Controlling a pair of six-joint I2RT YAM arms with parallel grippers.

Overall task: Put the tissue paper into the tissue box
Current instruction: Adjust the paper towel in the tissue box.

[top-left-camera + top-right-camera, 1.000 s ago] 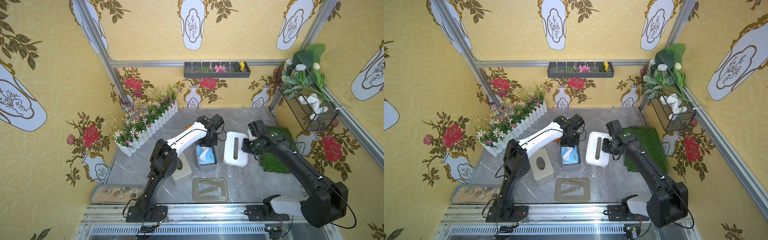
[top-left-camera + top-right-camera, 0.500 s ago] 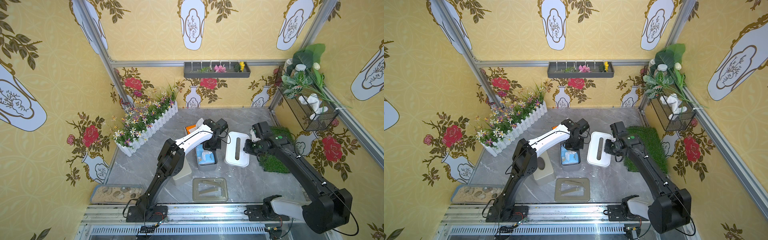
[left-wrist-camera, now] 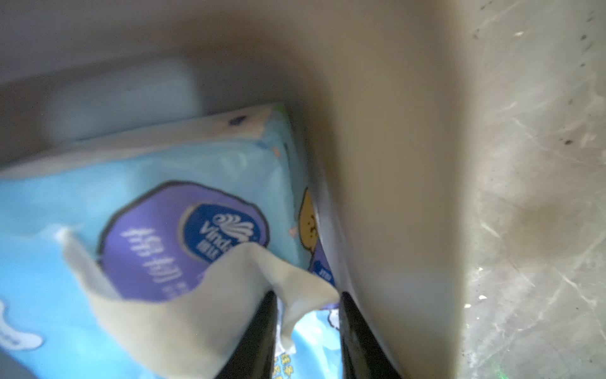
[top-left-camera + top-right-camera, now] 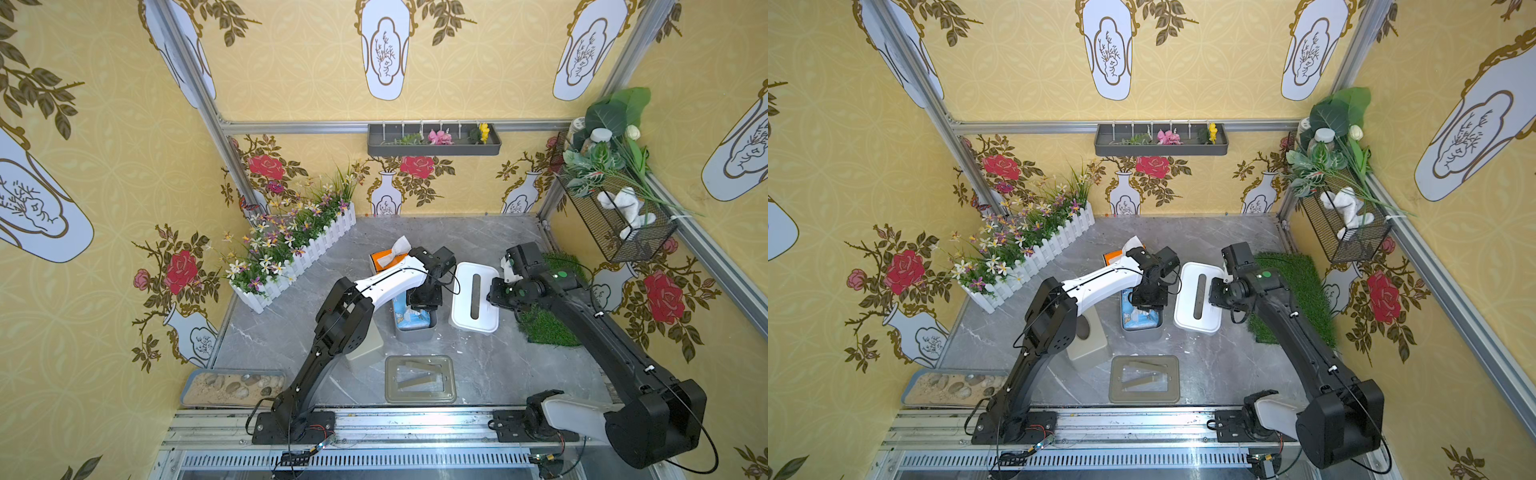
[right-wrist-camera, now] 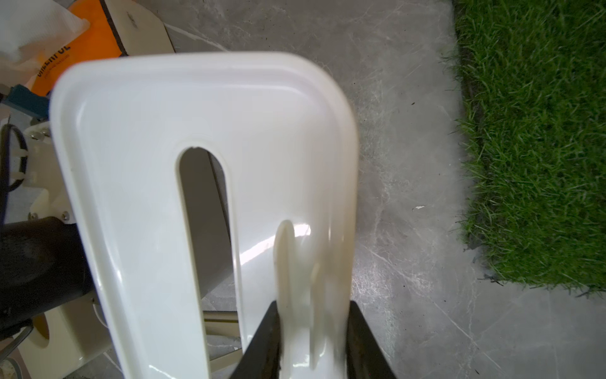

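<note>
**Left claw** point(image 3: 307, 297): released. My two black fingers point(image 3: 259, 331) stand apart inside the grey tissue box point(image 4: 414, 336). A loose white sheet point(image 3: 229, 288) rising from the tissue pack lies in the gap between them and is not pinched.

**Tissue pack** point(image 3: 210, 170): blue wrapper, purple label. It lies inside the tissue box with one long edge against the box wall. In both top views my left wrist covers most of it, and only the near end shows.

**Right claw** point(image 5: 314, 303): clenched on the rim of the white lid point(image 5: 147, 131), one finger on each face. The lid has a long slot and sits just beside the tissue box, between it and the grass mat point(image 4: 544, 330).

**Surroundings**: an orange carton point(image 4: 376, 259) with a tissue standing up lies behind the tissue box. An olive frame point(image 4: 419, 397) lies flat in front of it.
</note>
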